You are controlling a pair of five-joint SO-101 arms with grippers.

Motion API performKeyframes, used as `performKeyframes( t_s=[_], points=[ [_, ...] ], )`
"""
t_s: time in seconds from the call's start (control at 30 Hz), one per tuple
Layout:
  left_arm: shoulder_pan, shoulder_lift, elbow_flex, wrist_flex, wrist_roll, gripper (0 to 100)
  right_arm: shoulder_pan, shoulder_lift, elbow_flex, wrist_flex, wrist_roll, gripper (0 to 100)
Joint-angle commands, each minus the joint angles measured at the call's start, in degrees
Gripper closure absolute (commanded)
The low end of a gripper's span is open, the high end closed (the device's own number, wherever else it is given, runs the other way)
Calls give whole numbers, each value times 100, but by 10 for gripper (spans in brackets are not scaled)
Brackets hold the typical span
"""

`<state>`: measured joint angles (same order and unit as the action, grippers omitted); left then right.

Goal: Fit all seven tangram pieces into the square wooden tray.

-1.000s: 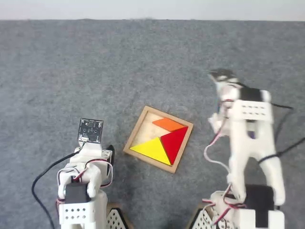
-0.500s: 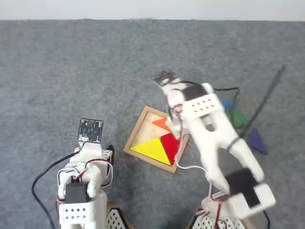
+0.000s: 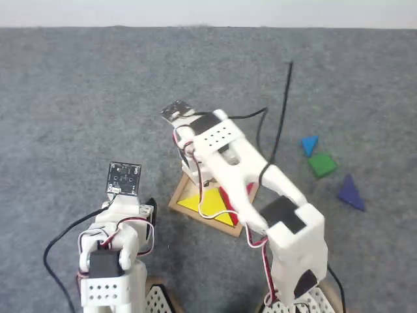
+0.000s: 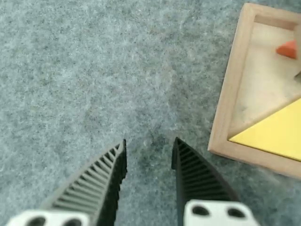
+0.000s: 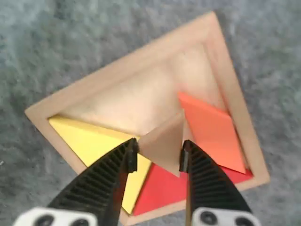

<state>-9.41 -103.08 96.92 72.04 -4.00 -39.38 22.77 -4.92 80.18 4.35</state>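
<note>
Right claw (image 5: 157, 153) is closed partway, pinching a small tan triangle (image 5: 162, 143) between its jaws above the middle of the wooden tray (image 5: 124, 70). The yellow triangle (image 5: 94, 141), red triangle (image 5: 160, 188) and orange piece (image 5: 207, 127) are already in the tray. The tan piece looks light, stiff and smooth, so it probably twists if held near a tip; best gripped across its wide middle. Left claw (image 4: 148, 157) is open and empty, over the carpet just beside the tray. The blue triangle (image 3: 309, 144), green square (image 3: 322, 163) and purple triangle (image 3: 350, 192) lie loose, well apart from the tray.
</note>
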Motion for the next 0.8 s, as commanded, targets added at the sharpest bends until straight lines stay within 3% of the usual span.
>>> performKeyframes(
  t_s=[0.0, 0.1, 0.27, 0.43, 0.67, 0.77],
  points=[
    [9, -158, -48, 53, -35, 847, -119, -13, -466, 66, -246, 858],
    [9, -158, -48, 53, -35, 847, -127, -22, -466, 22, -62, 858],
    [9, -158, -48, 53, -35, 847, -101, 40, -457, 48, 1152, 858],
    [9, -158, -48, 53, -35, 847, -110, 40, -448, 66, 1380, 856],
    [9, -158, -48, 53, -35, 847, -84, 40, -440, 338, 2426, 855],
    [9, -158, -48, 53, -35, 847, -92, 40, -440, 365, 2444, 855]
  ],
)
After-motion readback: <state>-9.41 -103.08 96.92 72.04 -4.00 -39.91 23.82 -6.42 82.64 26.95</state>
